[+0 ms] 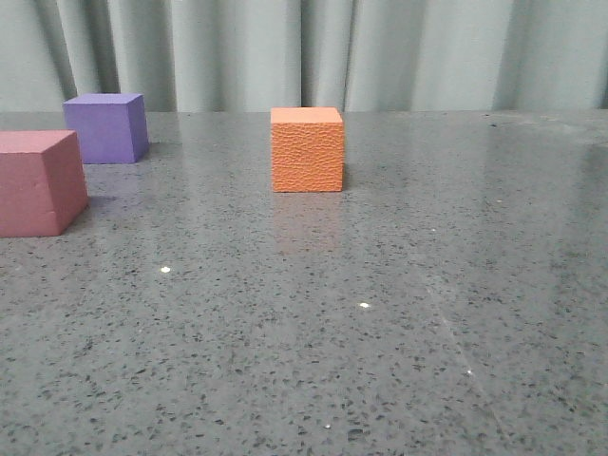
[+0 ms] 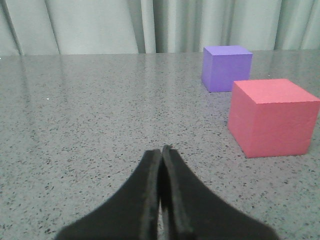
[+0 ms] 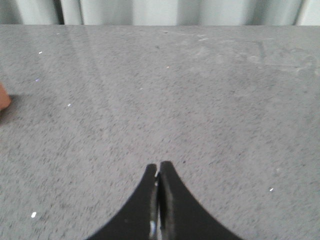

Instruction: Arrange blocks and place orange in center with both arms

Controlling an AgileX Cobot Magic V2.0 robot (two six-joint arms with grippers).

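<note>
The orange cube (image 1: 307, 149) stands alone near the middle of the grey speckled table (image 1: 380, 313). At the far left sit the purple cube (image 1: 106, 126) and, nearer to me, the pink-red cube (image 1: 38, 182), partly cut off by the frame edge. Neither arm shows in the front view. My left gripper (image 2: 161, 148) is shut with nothing in it, low over the table, with the pink-red cube (image 2: 272, 117) and purple cube (image 2: 226, 67) ahead of it to one side. My right gripper (image 3: 158, 164) is shut and empty; only a sliver of the orange cube (image 3: 3, 101) shows at that view's edge.
Pale grey curtains (image 1: 304, 52) hang behind the table's far edge. Small bright glints of light lie on the tabletop (image 1: 364, 305).
</note>
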